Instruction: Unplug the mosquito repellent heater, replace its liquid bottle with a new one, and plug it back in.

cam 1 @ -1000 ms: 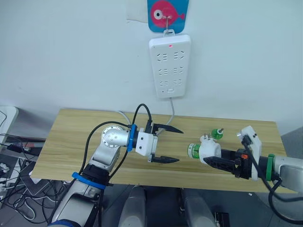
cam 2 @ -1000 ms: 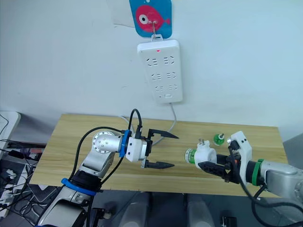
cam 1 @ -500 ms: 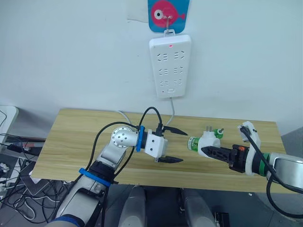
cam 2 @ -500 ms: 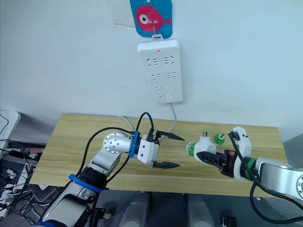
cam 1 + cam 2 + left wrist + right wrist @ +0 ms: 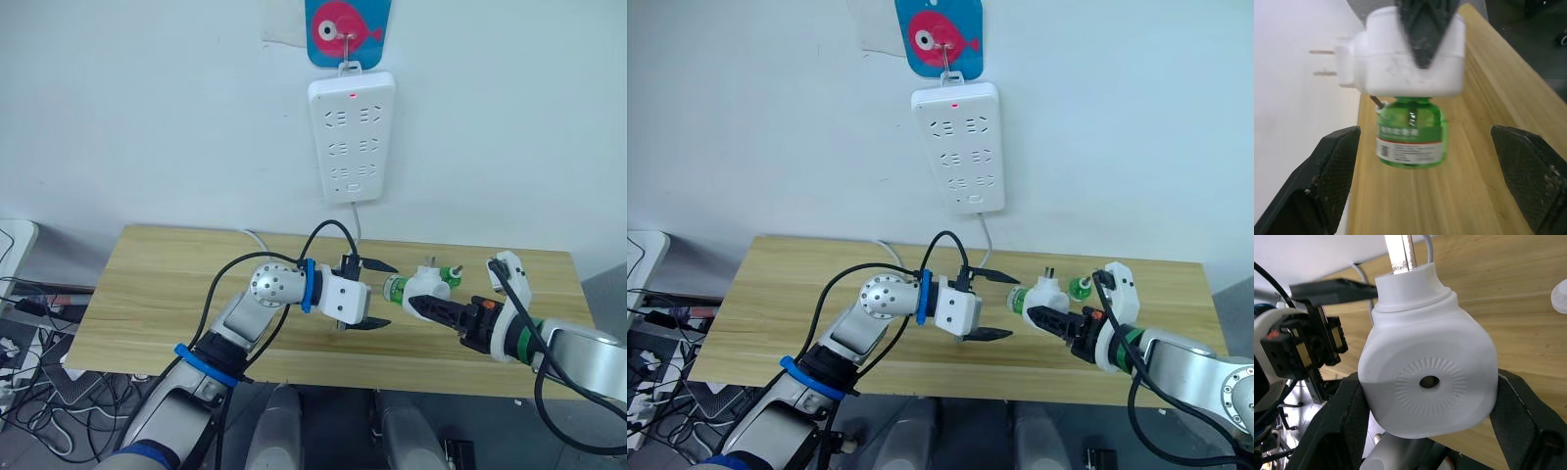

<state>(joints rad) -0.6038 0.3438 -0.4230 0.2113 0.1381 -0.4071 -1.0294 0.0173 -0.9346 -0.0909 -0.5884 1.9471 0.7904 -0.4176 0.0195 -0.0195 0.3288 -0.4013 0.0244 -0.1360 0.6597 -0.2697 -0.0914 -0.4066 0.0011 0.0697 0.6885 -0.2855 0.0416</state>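
The white mosquito repellent heater (image 5: 429, 285) hangs above the table with my right gripper (image 5: 419, 305) shut on its body. Its prongs (image 5: 1400, 249) point up and away, and its round vent faces the right wrist camera. A green liquid bottle (image 5: 1409, 132) with a white label is still screwed into the heater and points toward my left gripper (image 5: 380, 294). That gripper is open, one finger (image 5: 1334, 166) on each side of the bottle and apart from it. A second green bottle (image 5: 450, 273) stands on the table behind the heater.
A long white power strip (image 5: 353, 137) hangs on the wall above the wooden table (image 5: 167, 284), its red light on and its cable running down onto the table. Cables lie on the floor at the left.
My left gripper has moved right, and its open fingers now flank the bottle. My right gripper has brought the heater left toward it.
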